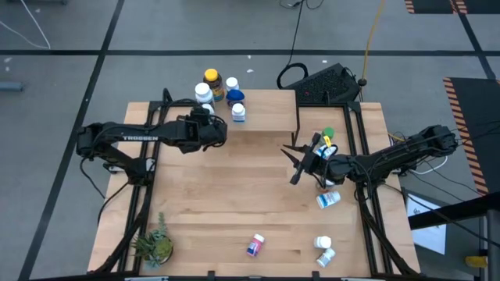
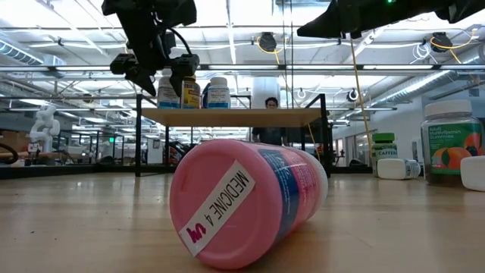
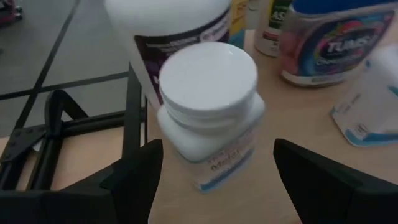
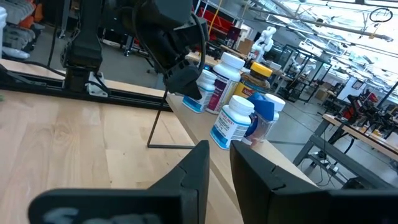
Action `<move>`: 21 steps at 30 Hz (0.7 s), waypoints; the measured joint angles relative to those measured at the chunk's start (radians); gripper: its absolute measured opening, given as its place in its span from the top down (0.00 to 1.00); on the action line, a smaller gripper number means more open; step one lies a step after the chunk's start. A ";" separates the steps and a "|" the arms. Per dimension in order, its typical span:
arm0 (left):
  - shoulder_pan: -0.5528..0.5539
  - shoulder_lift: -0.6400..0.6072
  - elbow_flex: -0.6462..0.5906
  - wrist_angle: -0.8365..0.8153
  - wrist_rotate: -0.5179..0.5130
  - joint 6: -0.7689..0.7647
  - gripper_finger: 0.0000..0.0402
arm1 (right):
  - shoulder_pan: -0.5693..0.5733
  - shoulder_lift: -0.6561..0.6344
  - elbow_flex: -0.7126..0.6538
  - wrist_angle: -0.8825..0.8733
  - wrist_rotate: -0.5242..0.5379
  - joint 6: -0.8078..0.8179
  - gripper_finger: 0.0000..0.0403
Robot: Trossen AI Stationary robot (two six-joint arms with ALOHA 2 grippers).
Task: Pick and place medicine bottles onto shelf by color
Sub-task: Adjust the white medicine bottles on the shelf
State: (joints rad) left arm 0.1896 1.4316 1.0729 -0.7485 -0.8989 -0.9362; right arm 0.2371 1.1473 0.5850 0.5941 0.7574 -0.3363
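The shelf (image 1: 266,109) stands at the table's far edge, with several medicine bottles at its left end: an amber yellow-capped one (image 1: 211,76), a blue one (image 1: 235,97) and white ones (image 1: 238,113). My left gripper (image 1: 212,125) hovers open over that end. Its fingers (image 3: 134,180) stand on either side of an upright white-capped bottle (image 3: 208,112) without touching it, and the bottle rests on its base on the shelf. My right gripper (image 1: 293,164) waits slightly open at mid-table right, level, nothing in it (image 4: 219,162).
A pink-labelled bottle (image 1: 255,245) lies on its side near the front edge (image 2: 250,201). White bottles lie at the right (image 1: 328,200) and front right (image 1: 324,250). A green-capped bottle (image 1: 328,134) stands by the right arm. A potted plant (image 1: 154,246) sits front left.
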 joint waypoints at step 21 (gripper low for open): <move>-0.203 -0.230 -0.001 -0.075 -0.069 0.248 0.23 | -0.070 0.089 0.001 -0.006 -0.185 0.284 0.85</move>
State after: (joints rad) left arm -0.0133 1.2015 1.0721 -0.8232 -0.9680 -0.6878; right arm 0.1669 1.2366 0.5861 0.5882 0.5724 -0.0521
